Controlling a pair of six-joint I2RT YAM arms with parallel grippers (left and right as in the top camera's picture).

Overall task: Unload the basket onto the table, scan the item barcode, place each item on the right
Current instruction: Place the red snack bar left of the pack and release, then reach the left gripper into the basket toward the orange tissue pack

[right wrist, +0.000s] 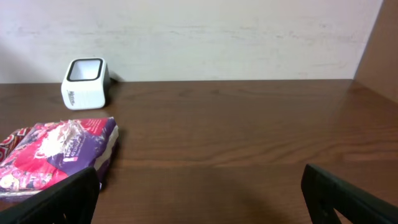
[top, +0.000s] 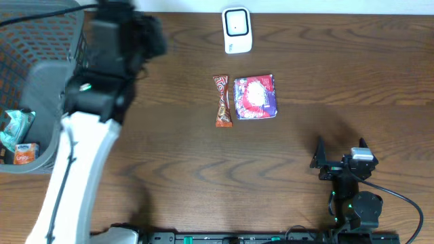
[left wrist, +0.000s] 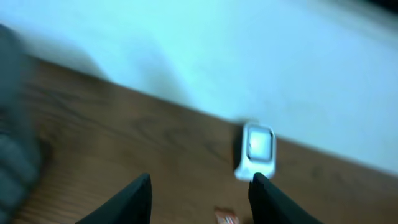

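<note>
Nearest the overhead lens rose our left arm (top: 71, 163), a white, blurred column over the left part of the tabletop (top: 203, 176), with its dark head beside the wall of the grey basket (top: 34, 41). Our left pincer (left wrist: 202, 193) was parted to a middling width with nothing between its fingers. It hung above bare wood and faced the white scanner (left wrist: 257, 149), which sat at the far edge of the tabletop against the wall. Just in front of the scanner, near the middle, lay a snack bar (top: 222, 101) in an orange-brown wrapper, and just beside it a red-and-purple packet (top: 255, 97), both flat on the wood. Our right pincer (right wrist: 202, 205) was spread wide and empty at the near right, well apart from the packet. Two small packs (top: 20, 139) lay inside the basket.
</note>
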